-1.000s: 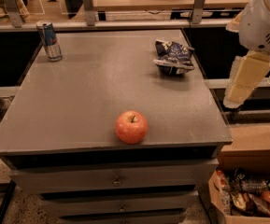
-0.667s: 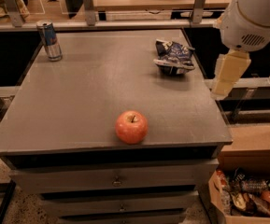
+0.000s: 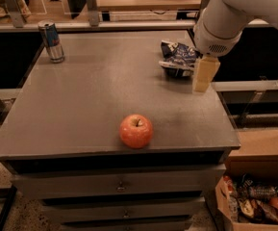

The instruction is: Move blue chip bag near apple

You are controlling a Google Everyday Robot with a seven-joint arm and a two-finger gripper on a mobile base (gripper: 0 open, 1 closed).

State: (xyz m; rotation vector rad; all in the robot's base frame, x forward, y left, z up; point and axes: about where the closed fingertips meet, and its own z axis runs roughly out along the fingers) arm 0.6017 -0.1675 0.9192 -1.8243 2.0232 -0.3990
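Note:
The blue chip bag (image 3: 176, 57), crumpled dark blue foil with white markings, lies at the back right of the grey table (image 3: 90, 95). The red-orange apple (image 3: 136, 131) sits near the table's front edge, about the middle. My gripper (image 3: 204, 75), cream-coloured, hangs from the white arm just right of the bag, close to its right edge and slightly in front of it. The arm's white body fills the upper right and hides what lies behind it.
A slim blue-and-silver drink can (image 3: 51, 41) stands at the table's back left corner. A cardboard box (image 3: 254, 203) of mixed snack packets sits on the floor at the lower right. Drawers run below the tabletop. A railing and another table lie behind.
My arm has swung left from beyond the table's right edge, bringing the gripper over the table and right beside the chip bag. The bag, apple and can have not moved.

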